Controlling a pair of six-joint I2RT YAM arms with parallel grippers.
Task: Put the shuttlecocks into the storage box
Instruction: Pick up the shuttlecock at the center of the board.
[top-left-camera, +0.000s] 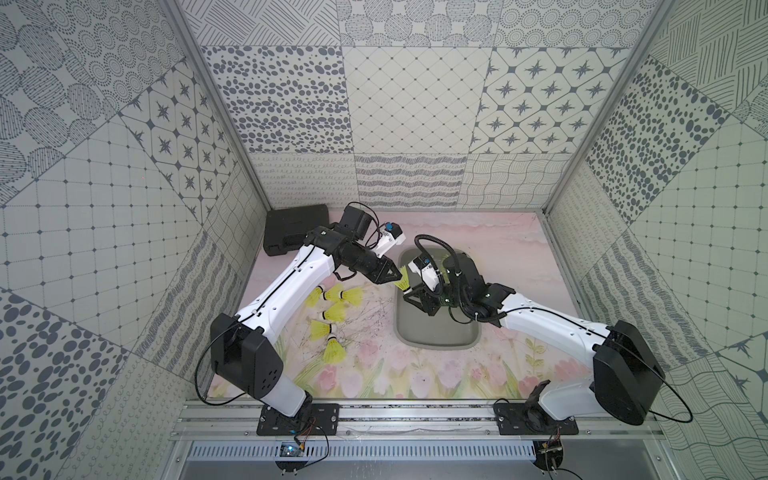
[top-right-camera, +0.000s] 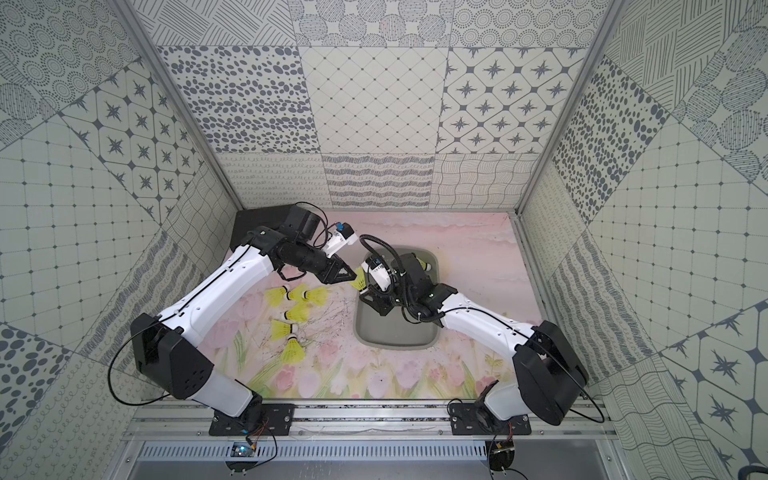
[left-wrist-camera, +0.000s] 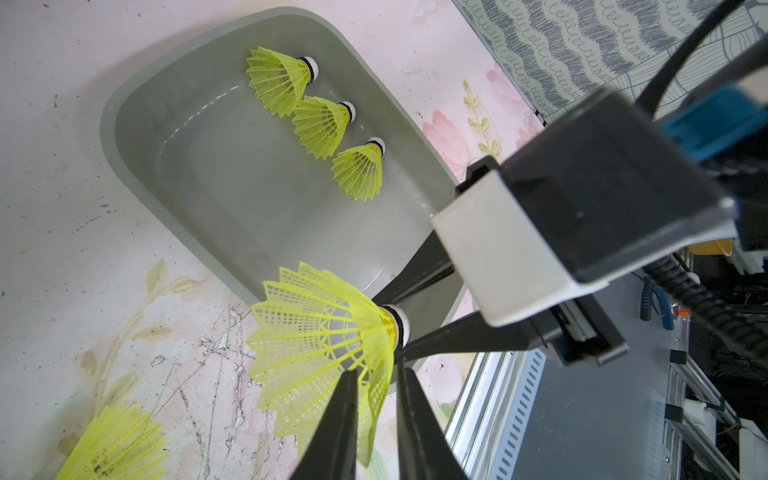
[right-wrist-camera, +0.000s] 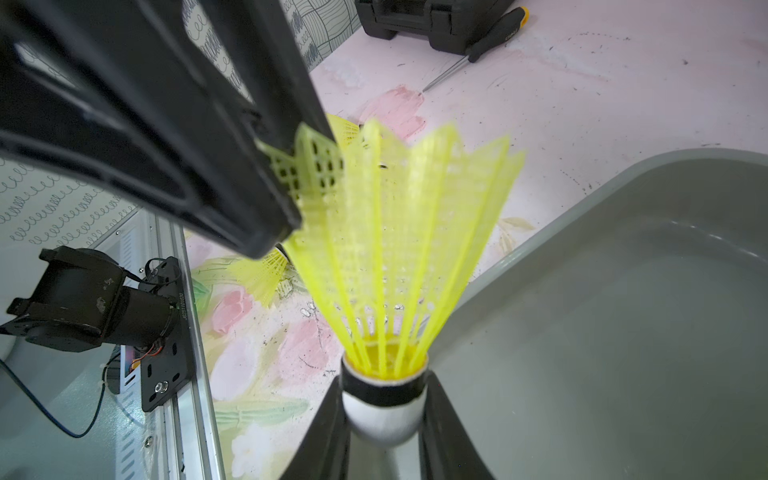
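Both arms on one shuttlecock (left-wrist-camera: 316, 332)
My right fingers (right-wrist-camera: 324, 436) clamp its white tip, left fingers (left-wrist-camera: 336, 428) pinch the skirt rim, lower middle of frame, by the grey box (left-wrist-camera: 107, 124).

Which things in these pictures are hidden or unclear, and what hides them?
1. Storage box inside, both top views: the right arm covers part of it; the left wrist view shows three shuttlecocks inside.
2. Left gripper, left wrist view: unclear whether it pinches the skirt of the held shuttlecock.
3. Screwdriver, right wrist view only: top views miss it, probably under the left arm.
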